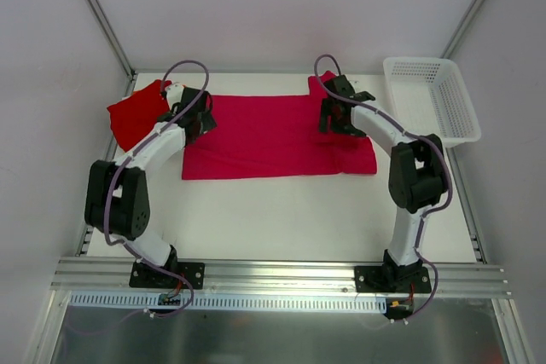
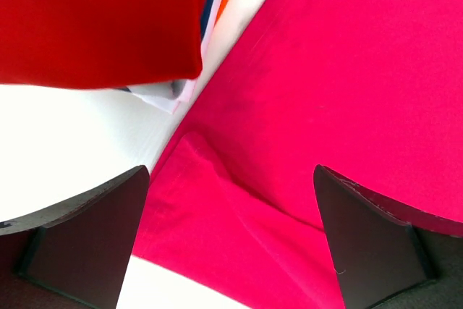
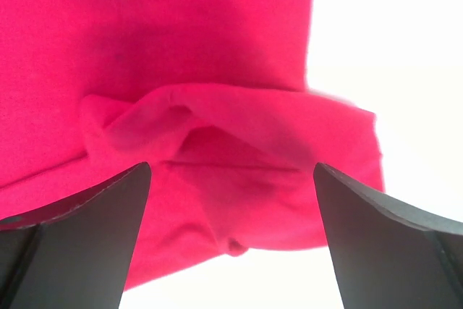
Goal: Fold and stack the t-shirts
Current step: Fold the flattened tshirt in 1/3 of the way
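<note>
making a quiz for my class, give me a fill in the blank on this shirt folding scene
The white basket sits at the table's far ___ corner. The left gripper and right gripper both have their jaws ___ above the pink shirt. The folded red shirt lies to the pink shirt's ___. Missing words: right; open; left.

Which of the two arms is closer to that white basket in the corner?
Right. The right arm hangs over the pink shirt at its end nearest the white basket; the left arm is at the opposite end, beside the folded red shirt.
</note>
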You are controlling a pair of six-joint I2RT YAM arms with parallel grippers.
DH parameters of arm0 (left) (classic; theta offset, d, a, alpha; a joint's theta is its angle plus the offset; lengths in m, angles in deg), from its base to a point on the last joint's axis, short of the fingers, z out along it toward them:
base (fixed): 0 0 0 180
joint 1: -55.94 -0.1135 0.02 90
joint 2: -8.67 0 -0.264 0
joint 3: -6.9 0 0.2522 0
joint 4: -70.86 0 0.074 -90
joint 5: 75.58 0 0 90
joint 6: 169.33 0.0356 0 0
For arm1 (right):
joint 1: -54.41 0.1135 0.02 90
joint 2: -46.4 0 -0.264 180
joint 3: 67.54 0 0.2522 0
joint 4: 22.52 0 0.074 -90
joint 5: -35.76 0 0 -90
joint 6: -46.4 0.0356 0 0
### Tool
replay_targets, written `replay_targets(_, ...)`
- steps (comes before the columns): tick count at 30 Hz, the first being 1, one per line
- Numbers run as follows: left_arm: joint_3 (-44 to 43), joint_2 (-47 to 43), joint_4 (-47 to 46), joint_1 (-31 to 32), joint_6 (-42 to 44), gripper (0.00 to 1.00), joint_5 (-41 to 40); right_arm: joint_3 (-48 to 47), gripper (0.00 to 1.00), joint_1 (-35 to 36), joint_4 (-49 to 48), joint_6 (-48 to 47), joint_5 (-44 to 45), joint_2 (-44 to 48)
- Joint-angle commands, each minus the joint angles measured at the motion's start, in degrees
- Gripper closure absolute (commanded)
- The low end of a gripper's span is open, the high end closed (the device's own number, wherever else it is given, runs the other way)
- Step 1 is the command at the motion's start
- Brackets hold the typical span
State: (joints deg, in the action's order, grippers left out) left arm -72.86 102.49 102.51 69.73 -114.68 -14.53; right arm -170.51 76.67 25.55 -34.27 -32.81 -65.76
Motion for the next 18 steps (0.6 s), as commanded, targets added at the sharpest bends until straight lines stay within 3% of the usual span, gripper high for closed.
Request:
replay_targets(1,0.4,-9.8,-0.2,-0.4,2.5,0.01,0.1,-2.8,0.0,0.8,3.1,-1.5,4.3,10.8)
replay_targets(6,2.4,-20.3,1.6,0.5,3.2,0.01,2.7,1.8,0.0,4.4,3.8,-0.3,5.1,21.9)
replay_targets(10,9.6,-25.7,1.7,1.8,2.1,0.01,9.0,17.9,0.0,9.6,-0.1,4.3,2.7,34.3)
replay_targets(14,16.0,-26.3,1.5,2.4,-0.2,0.01,11.4,32.0,0.01,11.0,-8.0,7.3,-0.2,40.3)
replay_targets(16,17.8,-25.2,0.6,2.6,-1.3,0.01,12.6,36.1,0.2,10.7,-14.6,5.9,-3.1,40.9)
replay_targets(17,18.2,-24.0,-0.1,2.7,-0.9,0.01,13.9,38.6,0.35,10.2,-16.4,4.6,-5.2,40.1)
replay_targets(18,18.8,-23.3,-1.0,2.7,-0.4,0.01,14.7,38.9,0.79,9.6,-18.2,4.0,-5.9,39.1)
